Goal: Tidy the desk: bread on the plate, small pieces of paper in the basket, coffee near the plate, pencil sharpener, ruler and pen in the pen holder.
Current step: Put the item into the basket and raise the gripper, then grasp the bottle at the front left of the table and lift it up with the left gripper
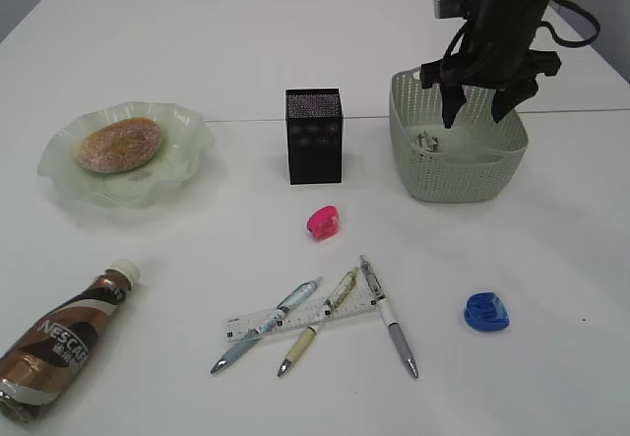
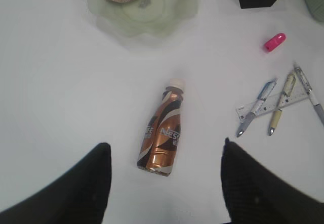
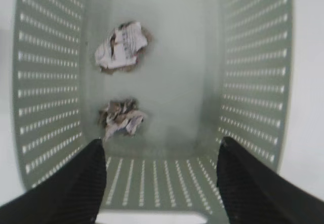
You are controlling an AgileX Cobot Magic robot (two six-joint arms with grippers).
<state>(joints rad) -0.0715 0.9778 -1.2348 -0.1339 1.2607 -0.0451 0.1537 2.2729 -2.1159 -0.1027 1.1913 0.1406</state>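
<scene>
1. Black fingers of the right gripper (image 1: 479, 108) are spread wide and empty above the basket (image 1: 413, 165), at the far right.
2. Two crumpled paper pieces (image 3: 120, 47) lie inside, so dropping appears done.
3. The left gripper (image 2: 164, 183) hangs open over the lying coffee bottle (image 2: 162, 138), likely for pickup.
4. Bread (image 1: 119, 145) sits on the plate (image 1: 187, 126).
5. Pens (image 1: 266, 323), ruler (image 1: 241, 325) and pink sharpener (image 1: 322, 222) lie near the pen holder (image 1: 314, 136), unstowed.
</scene>
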